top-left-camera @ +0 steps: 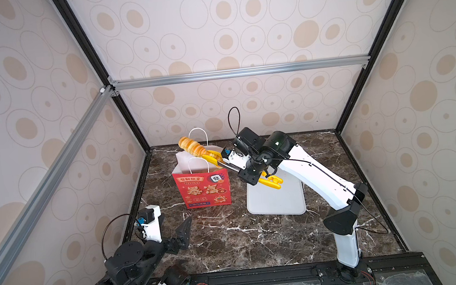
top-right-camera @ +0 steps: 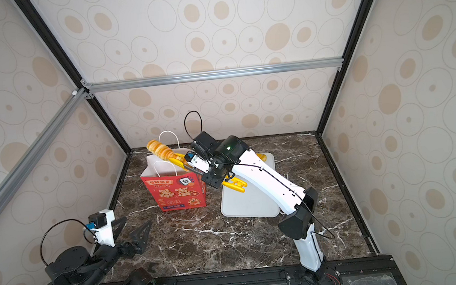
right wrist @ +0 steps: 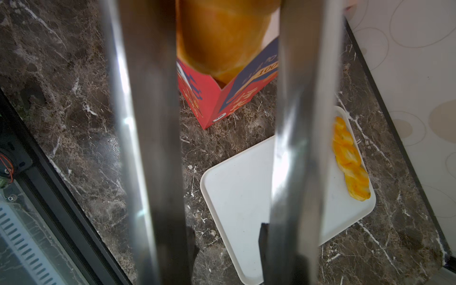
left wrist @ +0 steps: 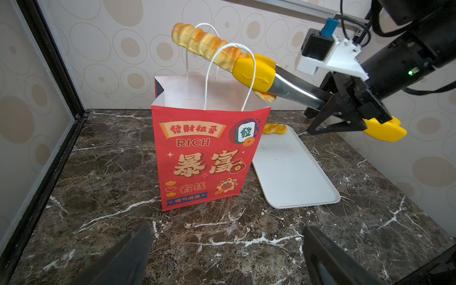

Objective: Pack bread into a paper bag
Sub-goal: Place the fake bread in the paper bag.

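Bread-packing scene on a dark marble table [top-left-camera: 245, 241], seen in both top views and from the two wrist cameras. The right gripper [left wrist: 318, 116] is pinched on the two metal arms of a pair of yellow-tipped tongs [left wrist: 293, 87], whose yellow handle end sticks out behind the fingers. The tips of the tongs clamp one long twisted bread stick [left wrist: 204, 44] near its lower end. This stick hangs tilted above the open mouth of the paper bag [left wrist: 202, 153], its far end raised and its gripped end low, near the bag's rim on the tray side. It appears to pass between the two white cord handles and is not inside the bag. The bag stands upright, red outside and white inside, with yellow characters and "RICH" on its front. Just beside it lies a white tray [right wrist: 237, 197], bare except for a second twisted stick [right wrist: 350, 158] along its far edge. The right wrist view looks down between the blurred tong arms at the held bread, the bag's corner and the tray. The left gripper [top-right-camera: 131, 228] is raised at the table's near left, well apart from the bag, jaws spread wide and holding nothing.
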### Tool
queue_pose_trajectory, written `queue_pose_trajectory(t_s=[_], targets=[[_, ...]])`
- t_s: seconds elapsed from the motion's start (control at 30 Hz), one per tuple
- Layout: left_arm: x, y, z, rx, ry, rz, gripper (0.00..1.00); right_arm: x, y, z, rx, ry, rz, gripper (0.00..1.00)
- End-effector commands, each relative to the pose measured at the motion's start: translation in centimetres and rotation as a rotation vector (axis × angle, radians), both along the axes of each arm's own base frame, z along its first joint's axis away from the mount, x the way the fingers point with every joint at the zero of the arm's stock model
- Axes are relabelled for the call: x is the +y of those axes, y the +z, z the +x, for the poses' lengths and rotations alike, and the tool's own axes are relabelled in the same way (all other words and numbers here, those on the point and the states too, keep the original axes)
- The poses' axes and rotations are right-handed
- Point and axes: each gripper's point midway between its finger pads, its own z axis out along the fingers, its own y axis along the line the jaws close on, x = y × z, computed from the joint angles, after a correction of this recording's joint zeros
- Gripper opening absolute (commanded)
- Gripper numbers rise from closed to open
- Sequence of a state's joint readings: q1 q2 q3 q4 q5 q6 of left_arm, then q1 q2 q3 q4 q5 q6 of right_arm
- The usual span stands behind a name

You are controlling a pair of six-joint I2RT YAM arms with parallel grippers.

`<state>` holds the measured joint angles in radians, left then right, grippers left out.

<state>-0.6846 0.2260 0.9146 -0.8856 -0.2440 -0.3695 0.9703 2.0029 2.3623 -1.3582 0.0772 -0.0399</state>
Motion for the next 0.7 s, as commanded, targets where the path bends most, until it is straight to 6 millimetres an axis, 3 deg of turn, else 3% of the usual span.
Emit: queue_pose_trajectory(t_s=[0.0, 0.37, 0.53, 0.67], targets=[[0.2, 0.2, -0.3, -0.008, -0.002, -0.002, 0.98, -0.1, 1.0, 0.1, -0.021, 0.004, -0.002, 0.51], [0.3, 0.3, -0.4, -0.013, -0.002, -0.005, 0.98, -0.3, 1.6, 0.3, -0.045, -0.002, 0.002, 0.52], [0.3, 0.3, -0.4, -0.014, 0.0, -0.005, 0.98, -0.1, 4.4, 0.3, -0.118, -0.001, 0.107, 0.55], [0.3, 0.3, -0.4, -0.013, -0.001, -0.006, 0.99, 0.1, 3.0, 0.2, -0.078, 0.009, 0.064, 0.57]])
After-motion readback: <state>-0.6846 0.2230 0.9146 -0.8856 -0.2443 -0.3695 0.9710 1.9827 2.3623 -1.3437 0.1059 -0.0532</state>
